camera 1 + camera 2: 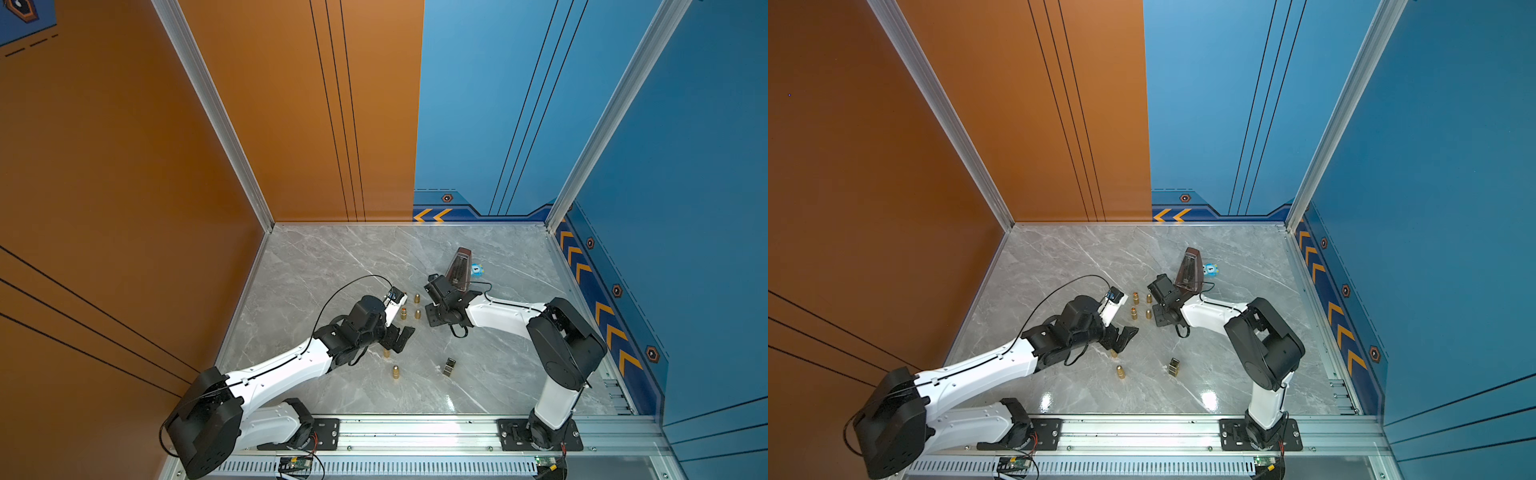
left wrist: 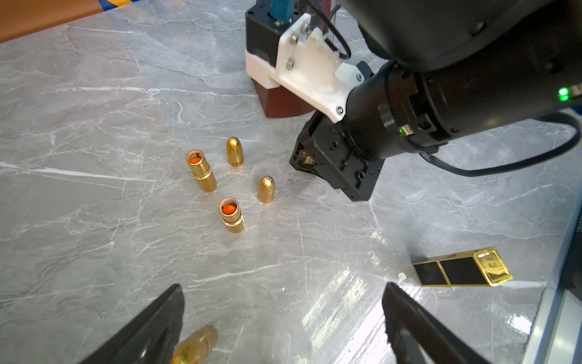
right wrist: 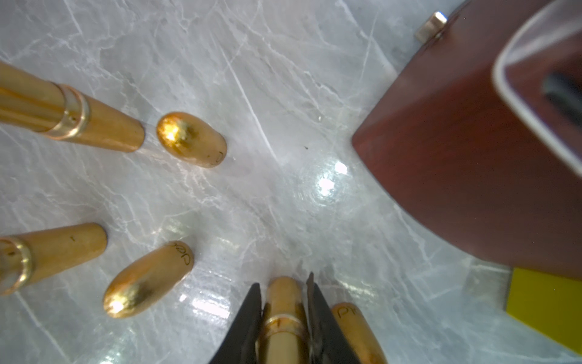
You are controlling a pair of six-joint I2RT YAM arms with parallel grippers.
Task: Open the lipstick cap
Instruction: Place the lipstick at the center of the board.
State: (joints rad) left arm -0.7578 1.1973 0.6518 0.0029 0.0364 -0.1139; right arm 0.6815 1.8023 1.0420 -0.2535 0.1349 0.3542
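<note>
Gold lipstick tube (image 3: 285,318) upright (base on marble (image 3: 283,195)) | right gripper (image 3: 283,280) opening around it | left gripper (image 2: 282,285) wide open, empty

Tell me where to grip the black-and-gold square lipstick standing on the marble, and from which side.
Take the black-and-gold lipstick across its two long flat sides, around the middle of its black body, coming straight down. It stands upright on its end, so those parallel faces suit the jaws. I'd use the open left gripper; the right gripper is opening around a gold tube.
</note>
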